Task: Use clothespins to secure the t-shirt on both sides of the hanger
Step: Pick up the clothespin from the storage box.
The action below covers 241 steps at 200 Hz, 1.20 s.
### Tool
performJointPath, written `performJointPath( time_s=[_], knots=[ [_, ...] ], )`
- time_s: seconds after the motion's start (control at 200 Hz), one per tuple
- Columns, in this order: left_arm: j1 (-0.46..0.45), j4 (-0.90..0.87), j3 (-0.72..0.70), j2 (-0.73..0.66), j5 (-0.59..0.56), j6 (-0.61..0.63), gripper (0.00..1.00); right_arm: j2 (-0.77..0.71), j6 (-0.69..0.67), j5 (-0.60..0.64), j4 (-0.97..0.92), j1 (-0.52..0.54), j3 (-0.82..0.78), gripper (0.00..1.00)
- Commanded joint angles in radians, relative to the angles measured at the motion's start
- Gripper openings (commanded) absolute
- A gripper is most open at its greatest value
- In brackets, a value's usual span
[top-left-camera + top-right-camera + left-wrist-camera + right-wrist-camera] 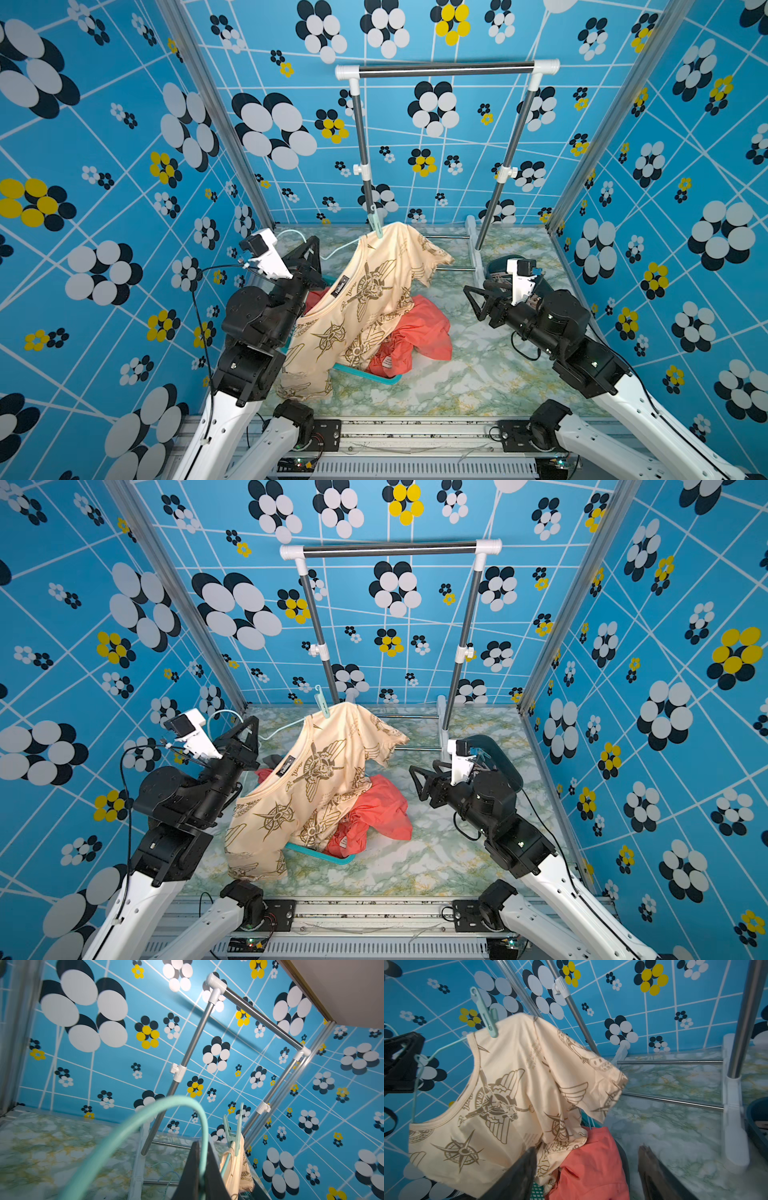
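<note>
A cream t-shirt (365, 299) with brown prints hangs on a mint wire hanger (446, 1047). My left gripper (311, 251) is shut on the hanger's hook; in the left wrist view the wire (166, 1109) runs between the closed fingers (193, 1169). One mint clothespin (376, 222) is clipped on the shirt's raised far shoulder, also seen in the right wrist view (485, 1014). The near shoulder droops behind my left arm. My right gripper (473, 303) is open and holds nothing, to the right of the shirt, with its fingers (519, 1174) apart.
A red garment (419, 332) lies in a teal basket (365, 376) under the shirt. A drying rack (446, 70) stands at the back. A dark teal container (498, 262) sits behind my right wrist. Patterned walls close in on three sides.
</note>
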Motion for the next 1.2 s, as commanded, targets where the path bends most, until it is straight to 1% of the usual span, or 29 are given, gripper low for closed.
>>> performJointPath(
  time_s=[0.0,0.095,0.16,0.21,0.255,0.32,0.375,0.445,0.56,0.625,0.715,0.8,0.84,0.86,0.89,0.969,1.014,1.099,1.199],
  knots=[
    [-0.01,0.032,0.094,0.044,-0.226,0.014,0.0,0.026,-0.002,0.128,-0.102,-0.002,0.042,0.76],
    [-0.029,-0.111,0.245,0.14,-0.373,0.011,0.0,0.045,0.017,0.171,-0.126,-0.008,0.053,0.74],
    [-0.049,-0.184,0.332,0.201,-0.476,-0.018,0.0,0.059,0.025,0.202,-0.143,-0.011,0.061,0.73],
    [-0.079,-0.258,0.41,0.253,-0.562,-0.048,0.0,0.069,0.03,0.247,-0.175,-0.014,0.073,0.71],
    [-0.114,-0.297,0.476,0.298,-0.627,-0.039,0.0,0.076,0.032,0.303,-0.215,-0.016,0.09,0.7],
    [-0.174,-0.354,0.561,0.357,-0.77,-0.05,0.0,0.089,0.037,0.383,-0.282,-0.027,0.114,0.69],
    [-0.204,-0.375,0.621,0.402,-0.853,-0.04,0.0,0.103,0.031,0.423,-0.336,-0.053,0.131,0.66],
    [-0.238,-0.434,0.69,0.451,-0.961,-0.062,0.0,0.141,0.025,0.42,-0.409,-0.12,0.162,0.62],
    [-0.304,-0.464,0.768,0.507,-1.091,-0.057,0.0,0.222,0.007,0.334,-0.469,-0.26,0.19,0.58],
    [-0.332,-0.433,0.783,0.527,-1.116,-0.018,0.0,0.273,-0.017,0.292,-0.48,-0.339,0.204,0.57],
    [-0.354,-0.363,0.769,0.54,-1.127,0.042,0.0,0.343,-0.046,0.277,-0.483,-0.43,0.221,0.57],
    [-0.361,-0.345,0.764,0.547,-1.123,0.062,0.0,0.411,-0.064,0.263,-0.48,-0.495,0.231,0.57],
    [-0.362,-0.344,0.759,0.547,-1.117,0.064,0.0,0.443,-0.074,0.259,-0.471,-0.508,0.231,0.56],
    [-0.363,-0.343,0.755,0.545,-1.113,0.065,0.0,0.458,-0.079,0.258,-0.464,-0.541,0.23,0.55],
    [-0.364,-0.336,0.744,0.542,-1.105,0.067,0.0,0.482,-0.089,0.254,-0.449,-0.559,0.226,0.5],
    [-0.363,-0.284,0.698,0.525,-1.069,0.095,0.0,0.542,-0.115,0.24,-0.399,-0.591,0.215,0.34],
    [-0.364,-0.264,0.677,0.516,-1.058,0.099,0.0,0.578,-0.123,0.23,-0.368,-0.605,0.21,0.29],
    [-0.364,-0.236,0.651,0.511,-1.055,0.116,0.0,0.659,-0.123,0.171,-0.318,-0.634,0.223,0.3],
    [-0.363,-0.235,0.64,0.515,-1.063,0.118,0.0,0.782,-0.122,0.089,-0.308,-0.655,0.297,0.35]
  ],
)
